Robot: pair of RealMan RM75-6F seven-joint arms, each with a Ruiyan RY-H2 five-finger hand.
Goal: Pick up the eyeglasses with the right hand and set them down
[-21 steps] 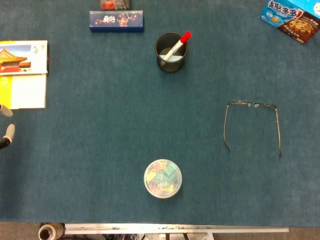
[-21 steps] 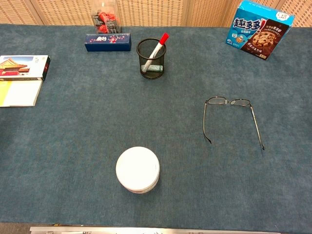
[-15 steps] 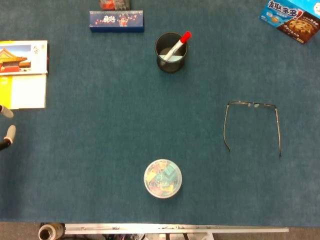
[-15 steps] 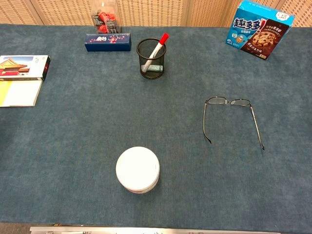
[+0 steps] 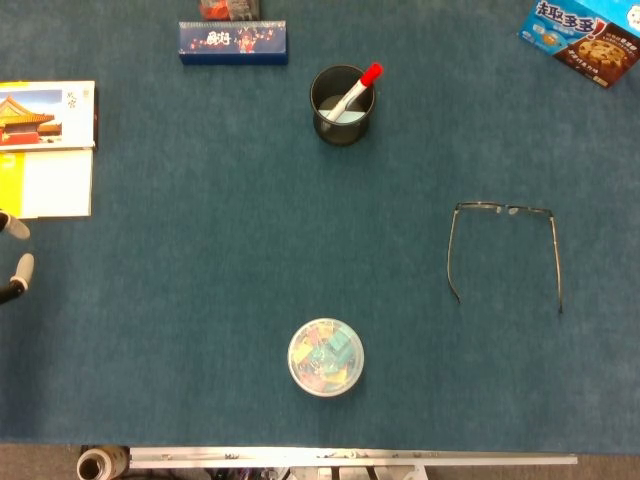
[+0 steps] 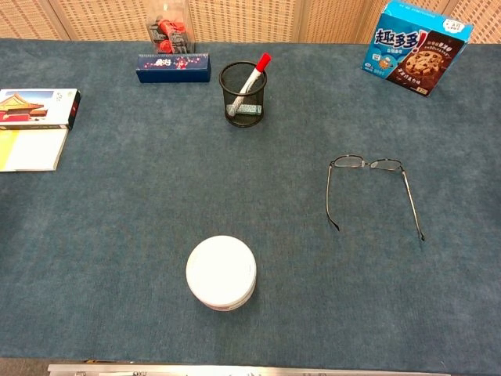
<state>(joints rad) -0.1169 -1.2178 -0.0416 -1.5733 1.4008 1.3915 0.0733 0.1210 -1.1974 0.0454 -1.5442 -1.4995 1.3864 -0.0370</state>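
The eyeglasses lie open on the right side of the blue table, arms pointing toward you; bring your right hand down over the front bar and pinch there, since the thin arms will likely flex. Right hand out of view. Only left hand fingertips show at the far left edge, well apart from the glasses; grip state unclear.

table: blue felt top | wall: tan woven panels (behind)
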